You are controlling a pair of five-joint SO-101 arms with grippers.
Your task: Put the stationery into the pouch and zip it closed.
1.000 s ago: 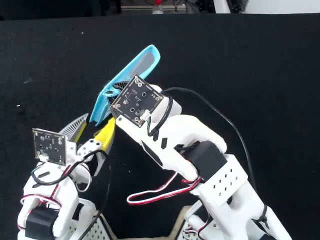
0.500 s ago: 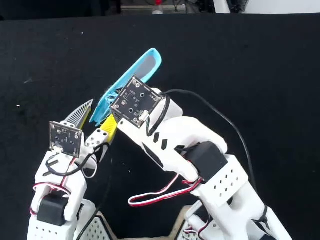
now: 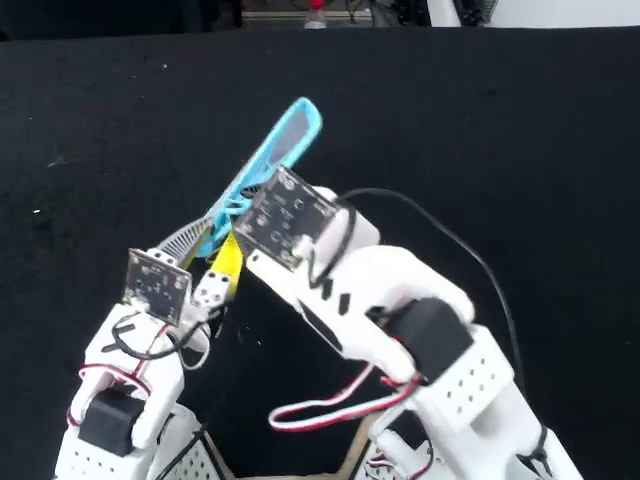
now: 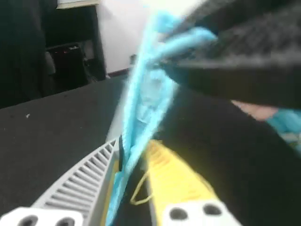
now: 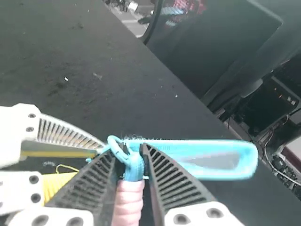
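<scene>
A light blue pouch is held up off the black table, edge-on and tilted. My right gripper with black ribbed fingers is shut on the pouch near its lower end, and something pink shows between the fingers behind it. My left gripper is open at that same end, its grey ribbed finger touching the pouch and its yellow finger slightly apart. A black finger of the right gripper crosses above. No loose stationery shows.
The black table stretches wide around both arms. The right arm's white body and its red and white cable hang over the near middle. Room furniture stands beyond the table's far edge.
My left arm has moved up and right to the pouch, and its fingers have narrowed around the lower end. The pouch has turned more edge-on; the right arm shifted slightly right.
</scene>
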